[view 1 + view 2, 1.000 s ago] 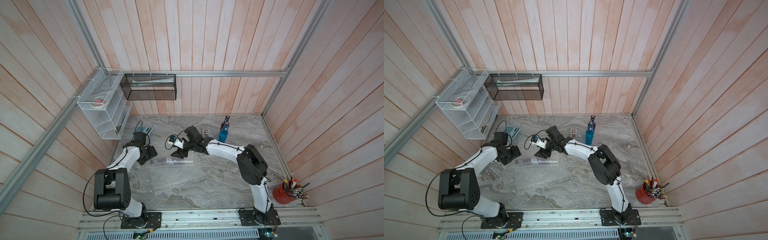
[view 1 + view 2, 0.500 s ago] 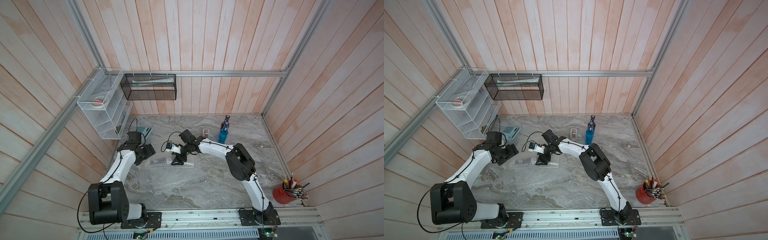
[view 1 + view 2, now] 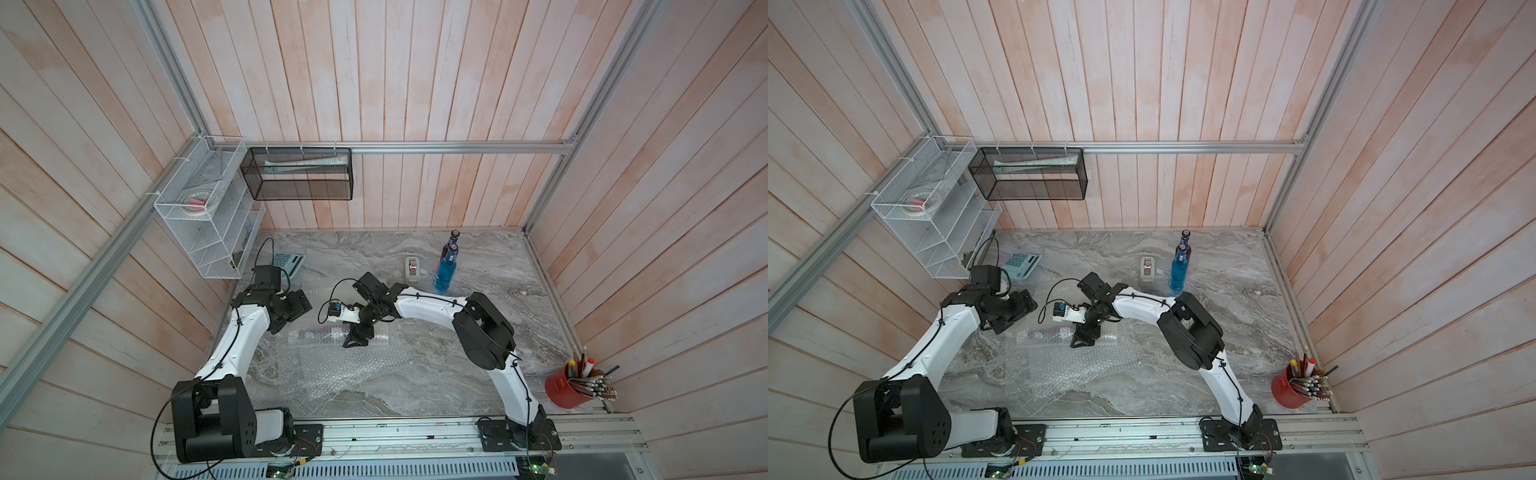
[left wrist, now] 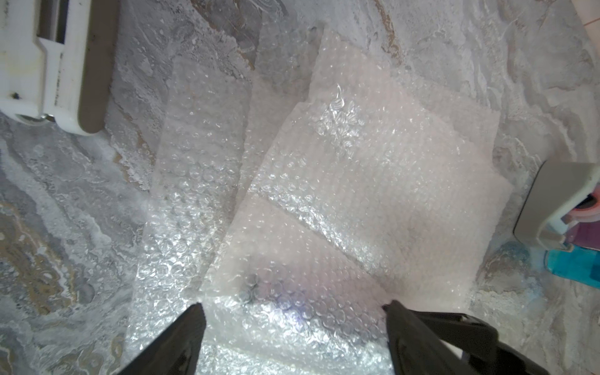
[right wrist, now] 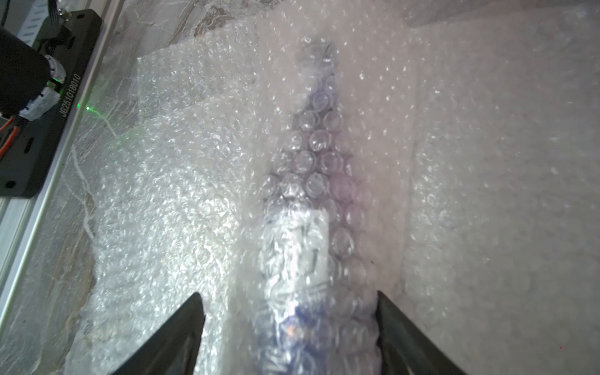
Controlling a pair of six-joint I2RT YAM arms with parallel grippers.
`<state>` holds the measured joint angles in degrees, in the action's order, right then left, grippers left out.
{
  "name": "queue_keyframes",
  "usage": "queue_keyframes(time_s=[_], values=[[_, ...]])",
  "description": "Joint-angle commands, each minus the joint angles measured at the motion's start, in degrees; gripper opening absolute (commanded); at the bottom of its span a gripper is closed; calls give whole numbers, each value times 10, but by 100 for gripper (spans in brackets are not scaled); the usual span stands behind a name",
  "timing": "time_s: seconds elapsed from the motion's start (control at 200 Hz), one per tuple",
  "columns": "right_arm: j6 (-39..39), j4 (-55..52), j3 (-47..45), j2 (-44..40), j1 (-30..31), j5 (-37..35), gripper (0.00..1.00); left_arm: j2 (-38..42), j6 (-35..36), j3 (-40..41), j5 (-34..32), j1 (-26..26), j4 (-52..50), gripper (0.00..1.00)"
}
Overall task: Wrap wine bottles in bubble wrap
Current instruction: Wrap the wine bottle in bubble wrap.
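The desk's (image 3: 478, 374) back edge is being blocked by the tape dispenser (image 3: 412, 269) and blue bottle (image 3: 444, 274); its right side is being left free.

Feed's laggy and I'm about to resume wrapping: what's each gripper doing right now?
Left gripper: open, empty, over the bubble wrap.
Right gripper: open, straddling the part-wrapped purple bottle, not clamped on it.

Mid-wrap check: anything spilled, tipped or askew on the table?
Nothing spilled or broken. The bubble wrap sheets lie fanned at different angles, not squared up. The labelled purple bottle lies on its side under wrap, between the open jaws of the right gripper, as wrapping needs. The blue bottle stands upright.
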<state>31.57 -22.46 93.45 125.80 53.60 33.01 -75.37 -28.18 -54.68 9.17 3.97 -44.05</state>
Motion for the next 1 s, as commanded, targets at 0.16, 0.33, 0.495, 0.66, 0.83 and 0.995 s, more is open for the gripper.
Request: queue_keyframes(time_s=[0.16,0.33,0.495,0.66,0.83,0.995], values=[[-26,44,-60,-64,21,5,80,19,2,27,12,3,-13,90],[-26,47,-77,-65,32,-3,80,33,-4,35,21,2,-20,90],[-28,54,-80,-53,31,-16,80,55,-7,56,22,2,-32,90],[-24,43,-72,-30,30,-20,80,69,-7,71,18,2,-39,90],[-31,47,-64,-16,23,-14,80,71,-6,76,20,2,-38,90],[-45,51,-54,-9,16,9,80,66,-4,73,25,2,-33,90]])
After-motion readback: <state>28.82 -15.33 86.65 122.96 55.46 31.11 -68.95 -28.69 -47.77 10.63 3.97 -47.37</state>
